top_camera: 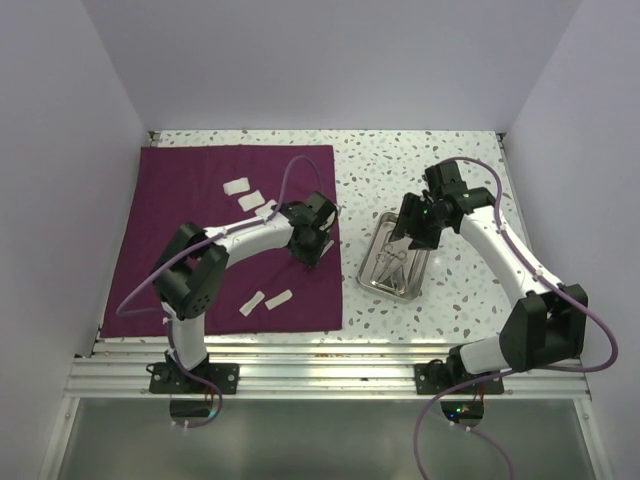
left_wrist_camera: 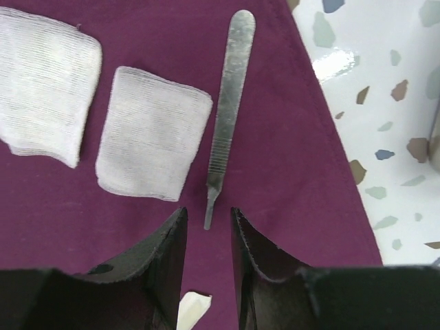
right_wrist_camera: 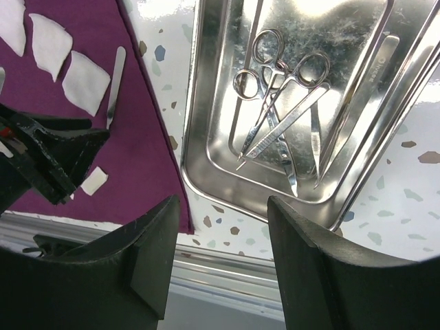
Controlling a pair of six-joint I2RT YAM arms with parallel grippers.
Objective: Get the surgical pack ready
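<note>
A maroon cloth (top_camera: pixel 200 220) lies flat on the left of the table with several white gauze pads (top_camera: pixel 236 187) on it. My left gripper (left_wrist_camera: pixel 207 230) is open just above the cloth, its jaws either side of the tip of a flat metal handle (left_wrist_camera: pixel 227 103) that lies near the cloth's right edge, beside two gauze pads (left_wrist_camera: pixel 151 134). A steel tray (top_camera: pixel 415 282) sits on the terrazzo to the right and holds scissors (right_wrist_camera: pixel 275 103) and tweezers (right_wrist_camera: pixel 313 141). My right gripper (right_wrist_camera: pixel 223 227) is open and empty above the tray's far end.
White walls close in the table on the left, back and right. A metal rail (top_camera: pixel 320 365) runs along the near edge. The left arm (right_wrist_camera: pixel 48 151) shows in the right wrist view over the cloth. Speckled tabletop (top_camera: pixel 420 160) lies behind the tray.
</note>
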